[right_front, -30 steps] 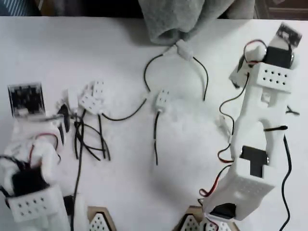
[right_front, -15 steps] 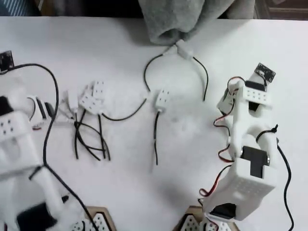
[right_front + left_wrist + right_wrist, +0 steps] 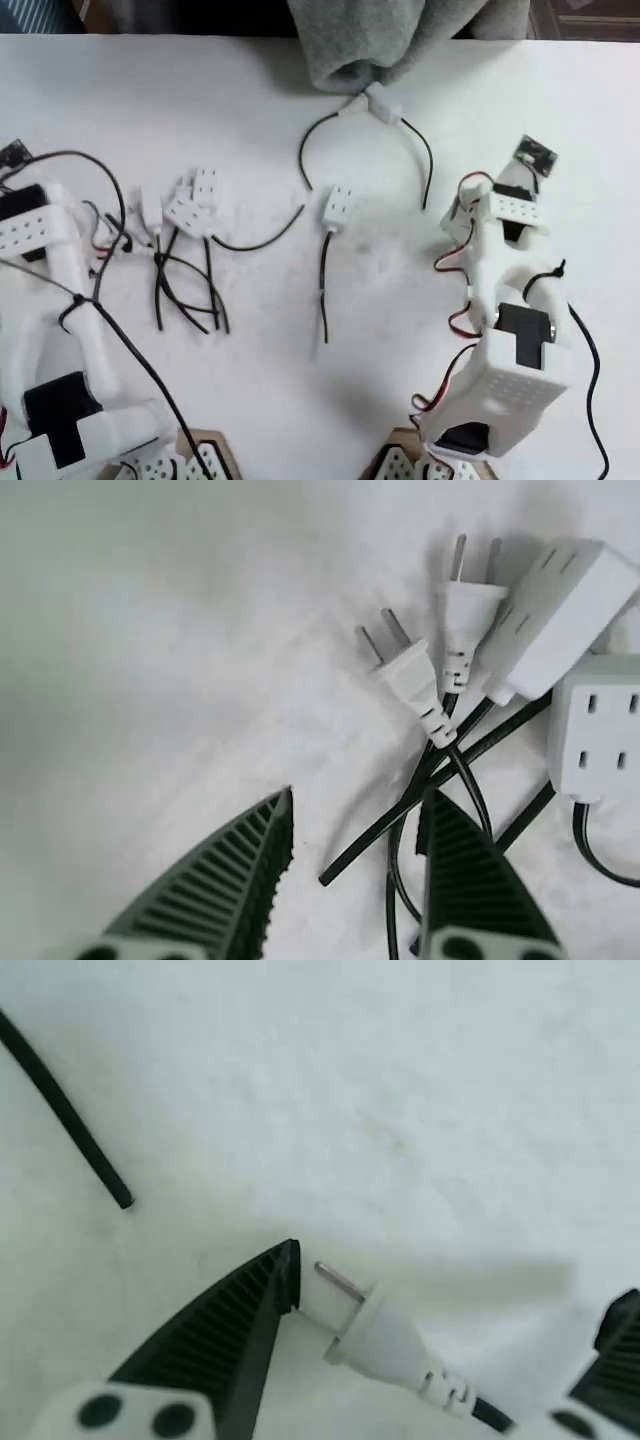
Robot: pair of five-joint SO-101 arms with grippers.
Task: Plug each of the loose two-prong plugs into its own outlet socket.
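Two loose white two-prong plugs (image 3: 410, 675) (image 3: 468, 605) lie side by side on the white table, prongs bare, next to two white outlet blocks (image 3: 565, 605) (image 3: 600, 730). My left gripper (image 3: 358, 805) is open just short of them, above their black cables (image 3: 400, 820). From above, this cluster (image 3: 185, 210) sits at the left. A third white plug (image 3: 385, 1345) lies flat on the table between the wide-apart fingers of my open right gripper (image 3: 457, 1278). Another outlet block (image 3: 338, 205) lies mid-table with its black cable.
A grey cloth (image 3: 385, 40) hangs over the table's far edge, with a white connector (image 3: 380, 103) and a looped black cable just below it. A loose black cable end (image 3: 70, 1120) lies near the right gripper. Tangled cables (image 3: 185, 290) trail toward the front.
The left arm shifted back to the left and settled beside the plug cluster. The right arm drew back from the far right and came down toward the table.
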